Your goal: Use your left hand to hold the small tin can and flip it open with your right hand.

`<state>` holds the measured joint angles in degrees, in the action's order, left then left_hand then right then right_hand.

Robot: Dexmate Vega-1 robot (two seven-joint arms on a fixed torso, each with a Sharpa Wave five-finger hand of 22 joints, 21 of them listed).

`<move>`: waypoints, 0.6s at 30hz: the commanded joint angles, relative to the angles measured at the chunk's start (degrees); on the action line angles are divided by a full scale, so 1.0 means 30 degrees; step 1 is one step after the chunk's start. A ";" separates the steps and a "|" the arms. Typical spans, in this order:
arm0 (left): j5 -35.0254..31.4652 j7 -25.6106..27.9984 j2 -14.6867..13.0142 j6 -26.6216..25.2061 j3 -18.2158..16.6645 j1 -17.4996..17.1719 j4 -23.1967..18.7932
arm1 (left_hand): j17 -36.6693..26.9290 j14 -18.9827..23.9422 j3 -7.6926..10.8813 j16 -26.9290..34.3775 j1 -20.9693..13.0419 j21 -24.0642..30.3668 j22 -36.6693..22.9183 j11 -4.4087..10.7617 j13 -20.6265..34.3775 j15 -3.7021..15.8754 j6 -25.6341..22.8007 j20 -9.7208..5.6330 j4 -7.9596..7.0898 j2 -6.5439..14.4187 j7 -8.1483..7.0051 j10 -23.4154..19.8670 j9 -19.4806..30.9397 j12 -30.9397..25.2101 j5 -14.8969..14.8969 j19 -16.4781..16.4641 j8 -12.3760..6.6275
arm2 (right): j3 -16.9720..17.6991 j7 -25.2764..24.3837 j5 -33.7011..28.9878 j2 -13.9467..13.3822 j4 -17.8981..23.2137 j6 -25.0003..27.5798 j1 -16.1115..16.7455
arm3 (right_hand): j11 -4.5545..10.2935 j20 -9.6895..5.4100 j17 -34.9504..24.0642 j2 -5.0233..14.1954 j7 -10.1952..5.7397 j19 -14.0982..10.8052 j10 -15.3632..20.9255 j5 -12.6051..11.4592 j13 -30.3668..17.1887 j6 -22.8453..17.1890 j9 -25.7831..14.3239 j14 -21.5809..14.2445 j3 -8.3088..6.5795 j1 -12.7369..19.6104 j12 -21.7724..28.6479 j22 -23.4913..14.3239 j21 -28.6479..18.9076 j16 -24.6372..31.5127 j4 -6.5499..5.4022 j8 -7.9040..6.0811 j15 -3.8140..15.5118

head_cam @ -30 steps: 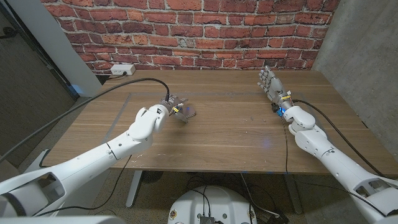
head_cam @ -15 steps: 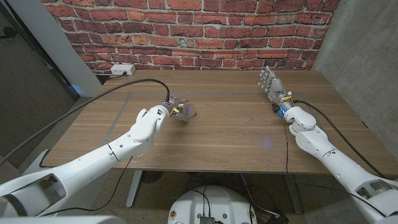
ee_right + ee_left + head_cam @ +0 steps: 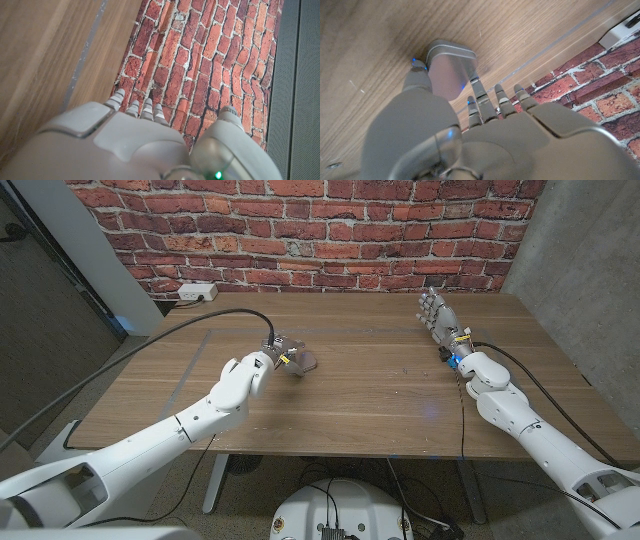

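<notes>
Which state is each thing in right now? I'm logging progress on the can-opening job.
Small rounded grey tin can: lid closed, standing on the wooden table.
Left robot hand: at the can, thumb against its side, fingers not closed round it.
Right robot hand: open, fingers apart, holding nothing, far from the can.

A wooden table (image 3: pixel 370 385) carries the things. A small tin can (image 3: pixel 305 362) lies on it, left of centre. A white power strip (image 3: pixel 196 292) sits at its far left corner.
</notes>
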<state>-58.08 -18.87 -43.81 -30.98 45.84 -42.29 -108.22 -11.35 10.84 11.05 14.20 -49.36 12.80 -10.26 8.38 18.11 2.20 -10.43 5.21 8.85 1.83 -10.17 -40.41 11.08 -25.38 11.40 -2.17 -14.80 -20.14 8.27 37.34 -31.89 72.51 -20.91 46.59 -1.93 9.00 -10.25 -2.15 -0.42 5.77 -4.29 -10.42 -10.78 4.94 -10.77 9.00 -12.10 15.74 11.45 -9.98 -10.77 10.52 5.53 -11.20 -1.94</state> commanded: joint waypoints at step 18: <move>0.4417 0.2964 0.0788 -0.1007 -0.2144 -0.1173 -0.0693 | -0.0169 0.0183 0.0272 -0.0197 -0.0663 -0.0086 -0.0036 0.1428 0.0110 0.2768 0.0914 0.0076 -0.0135 0.0110 0.0293 -0.1770 0.0054 -0.0111 -0.0186 -0.0372 0.0765 | 0.0381 0.0270 0.0361 -0.0186 -0.0194 -0.0292 0.0228 | -0.0025 0.0053 -0.0051 0.0218 0.0054 0.0105 -0.0146 0.0037 -0.0040 0.0134 -0.0115 0.0151 0.0060 0.0034 0.0158 -0.0075 -0.0070 0.0046 0.0033 -0.0047 0.0025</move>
<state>-53.58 -12.51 -42.91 -32.59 43.18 -44.66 -109.96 -11.61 11.37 11.58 13.74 -50.93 12.80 -10.26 7.82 18.26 2.15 -8.07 5.13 8.78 1.90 -9.20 -40.96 11.07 -25.67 10.85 -2.86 -12.70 -19.46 8.78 38.02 -32.24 72.11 -21.24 46.94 -1.93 9.00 -10.25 -2.15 -0.42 5.77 -4.29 -10.42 -10.78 4.94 -10.77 9.00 -12.10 15.74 11.67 -9.98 -10.77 10.52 5.53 -11.20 -1.94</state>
